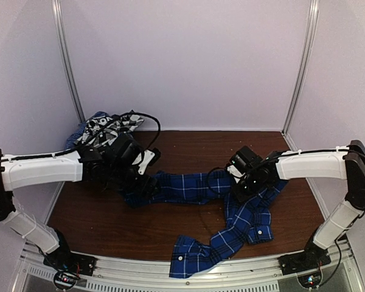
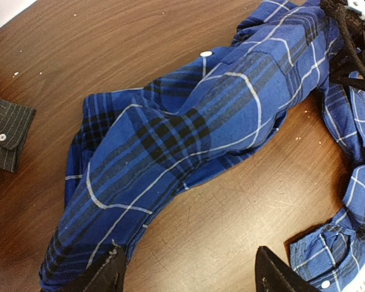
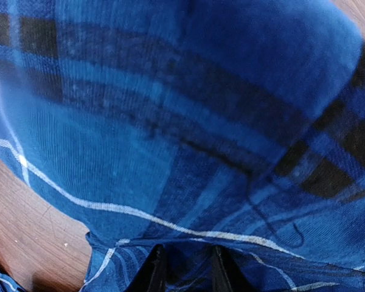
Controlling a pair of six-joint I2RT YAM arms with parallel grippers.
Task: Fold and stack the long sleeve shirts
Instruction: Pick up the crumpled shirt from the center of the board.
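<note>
The royal-blue plaid shirt (image 1: 231, 219) lies bunched across the brown table, stretched from the left arm to the right arm, with a sleeve trailing to the front edge. My left gripper (image 1: 140, 182) is open just above the table at the shirt's left end; in the left wrist view its fingertips (image 2: 106, 274) straddle bare wood beside the cloth (image 2: 188, 134). My right gripper (image 1: 242, 190) is shut on a fold of the blue plaid shirt (image 3: 188, 152), which fills the right wrist view. A pile of other shirts (image 1: 103, 131) sits at the back left.
A dark pinstripe cuff (image 2: 6, 137) lies left of the blue shirt. White booth walls and metal posts (image 1: 70, 67) close the back and sides. A metal rail (image 1: 243, 271) runs along the front table edge.
</note>
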